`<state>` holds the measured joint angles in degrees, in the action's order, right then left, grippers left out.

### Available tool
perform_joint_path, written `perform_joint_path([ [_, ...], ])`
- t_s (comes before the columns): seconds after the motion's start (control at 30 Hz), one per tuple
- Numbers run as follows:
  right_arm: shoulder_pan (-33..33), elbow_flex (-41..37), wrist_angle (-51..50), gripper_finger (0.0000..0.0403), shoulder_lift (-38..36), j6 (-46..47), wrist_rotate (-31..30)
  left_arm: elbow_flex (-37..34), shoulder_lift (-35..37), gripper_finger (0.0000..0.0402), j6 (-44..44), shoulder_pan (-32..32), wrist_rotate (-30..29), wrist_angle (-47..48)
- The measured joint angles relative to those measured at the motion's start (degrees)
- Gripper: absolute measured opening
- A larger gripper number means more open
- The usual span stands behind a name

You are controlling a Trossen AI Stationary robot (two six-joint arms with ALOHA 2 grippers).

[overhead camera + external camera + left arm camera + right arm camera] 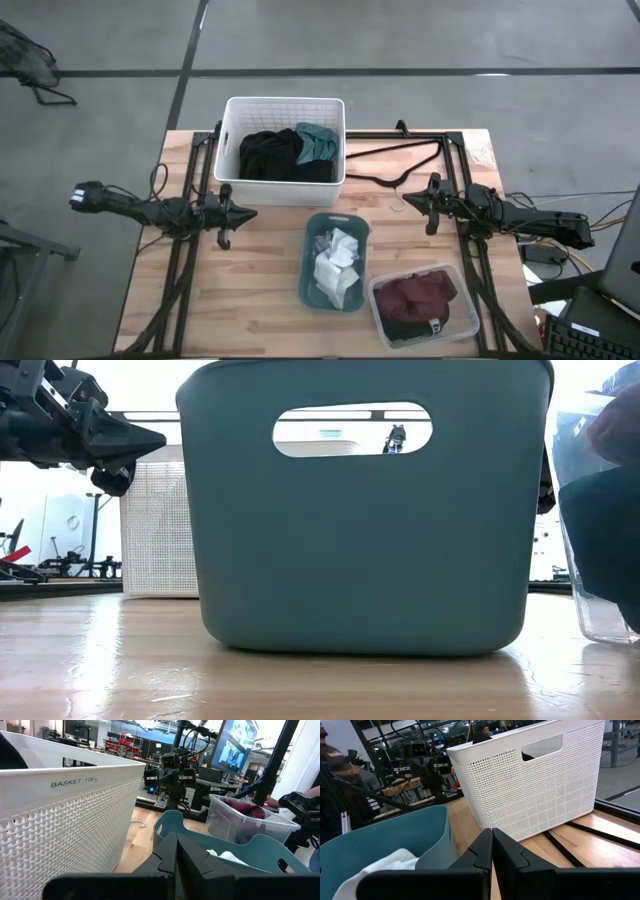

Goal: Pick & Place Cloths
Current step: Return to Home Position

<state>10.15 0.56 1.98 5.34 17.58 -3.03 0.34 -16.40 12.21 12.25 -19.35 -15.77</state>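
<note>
Three containers stand on the desk [250,300], and every cloth in view lies inside one of them. The largest is the white basket [285,101] at the far edge. It holds a big black cloth [266,156], with a teal cloth [320,141] bunched against its right side.

Nearer the front, in the middle, is the teal bin [307,262], which holds crumpled white cloths [336,268]. Just beside its right front corner is the clear bin [377,302]. In it a maroon cloth [421,292] lies on top of a dark cloth [404,326] that carries a small white mark.

A thin black hanger [395,148] lies flat on the desk to the right of the basket.

The two arms stretch inward from either side, level above the desk. The left tool [246,212] hangs just in front of the basket's left front corner, its fingers pressed together and holding nothing. The right tool [408,200] hangs by the near end of the hanger, right of the teal bin's far end. It is also closed and empty. Neither tool touches a bin or a cloth.
</note>
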Motion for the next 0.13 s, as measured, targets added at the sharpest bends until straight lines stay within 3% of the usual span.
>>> perform_joint_path([
  [0.13,0.00,0.00,0.00,0.0009,0.00,0.00,-0.01,0.00,0.00,0.0012,0.00,0.02,0.00,-0.02],
])
